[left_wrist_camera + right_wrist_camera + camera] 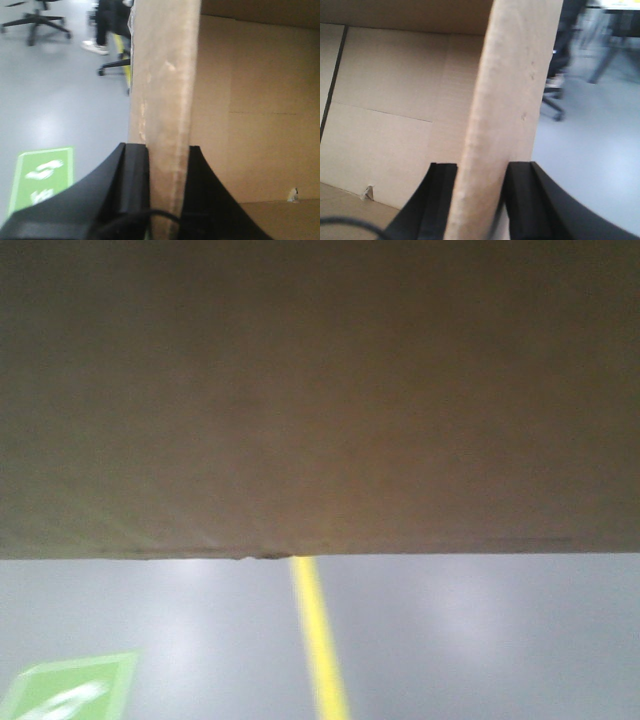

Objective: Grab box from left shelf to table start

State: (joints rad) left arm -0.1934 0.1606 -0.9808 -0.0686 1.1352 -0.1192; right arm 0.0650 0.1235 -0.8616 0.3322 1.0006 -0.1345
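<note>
Two grippers (167, 150) (481, 167) tight on box (320, 390) walls

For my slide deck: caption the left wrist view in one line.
Jaws of the left gripper shut on a wall of the cardboard box, above grey floor with a green footprint sign.

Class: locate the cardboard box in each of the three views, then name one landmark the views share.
Front view: the box fills the upper two thirds.
Left wrist: its wall runs up the centre, pinched by the left gripper.
Right wrist: its wall runs up the centre, pinched by the right gripper.
Shared: the grey floor; the green patch shows in front and left wrist only.
</note>
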